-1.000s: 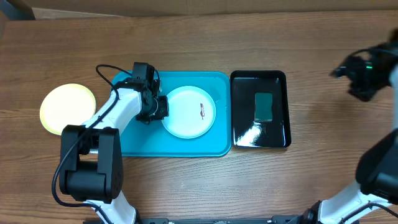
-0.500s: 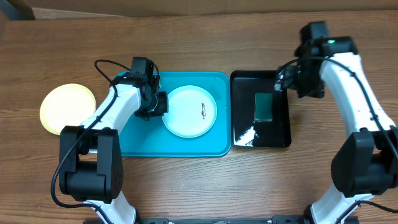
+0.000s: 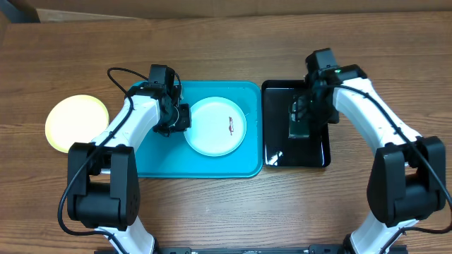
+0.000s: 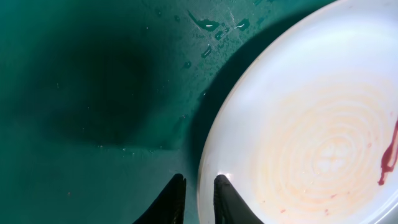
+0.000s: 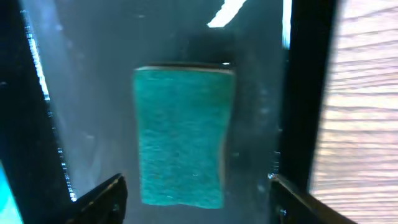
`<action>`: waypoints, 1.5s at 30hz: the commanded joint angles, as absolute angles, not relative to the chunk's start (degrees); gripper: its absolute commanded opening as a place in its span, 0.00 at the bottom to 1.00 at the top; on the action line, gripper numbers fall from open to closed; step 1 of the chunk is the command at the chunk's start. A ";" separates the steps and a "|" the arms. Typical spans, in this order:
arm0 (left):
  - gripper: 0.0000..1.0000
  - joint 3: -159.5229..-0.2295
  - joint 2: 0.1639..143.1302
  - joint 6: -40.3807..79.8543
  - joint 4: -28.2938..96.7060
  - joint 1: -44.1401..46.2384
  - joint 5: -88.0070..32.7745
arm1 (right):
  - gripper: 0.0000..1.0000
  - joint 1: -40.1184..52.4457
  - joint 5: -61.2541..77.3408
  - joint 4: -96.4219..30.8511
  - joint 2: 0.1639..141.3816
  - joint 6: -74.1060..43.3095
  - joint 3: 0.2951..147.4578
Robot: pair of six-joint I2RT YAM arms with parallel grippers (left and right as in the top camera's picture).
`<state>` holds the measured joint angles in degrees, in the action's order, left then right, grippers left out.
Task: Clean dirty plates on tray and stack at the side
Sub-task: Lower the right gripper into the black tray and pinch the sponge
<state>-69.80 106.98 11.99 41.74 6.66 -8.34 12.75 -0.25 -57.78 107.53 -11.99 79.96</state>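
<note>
A white plate [image 3: 215, 127] with a small reddish-brown smear lies on the turquoise tray [image 3: 201, 166]. My left gripper [image 3: 181, 118] is slightly open around the plate's left rim. In the left wrist view one finger [image 4: 176, 200] is outside the rim of the plate [image 4: 311, 137] and the other rests on it. A yellow-green plate [image 3: 76, 123] lies on the table left of the tray. No pale blue plate is in view. My right gripper [image 3: 302, 113] is open, low over the green sponge [image 5: 183, 134], with its fingers wide on either side.
The glossy black tray [image 3: 275, 152] that holds the sponge stands right of the turquoise tray, and its rim [image 5: 305, 93] shows in the right wrist view. The turquoise tray floor [image 4: 93, 93] is wet, with droplets. Bare wooden table surrounds both trays.
My right arm has swung in from the far right to above the black tray, over the sponge. My left gripper has stayed at the plate's rim.
</note>
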 commanded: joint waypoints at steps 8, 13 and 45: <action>0.21 -70.17 108.01 11.77 41.71 6.39 -8.78 | 0.72 14.94 -2.00 -51.83 107.37 -12.19 75.57; 0.21 -70.17 108.01 11.77 41.65 6.39 -8.78 | 0.72 14.94 -2.94 -49.39 107.37 -12.16 74.46; 0.22 -70.17 108.01 11.77 41.56 6.39 -8.56 | 0.44 14.94 -2.92 -41.63 107.37 -12.16 67.88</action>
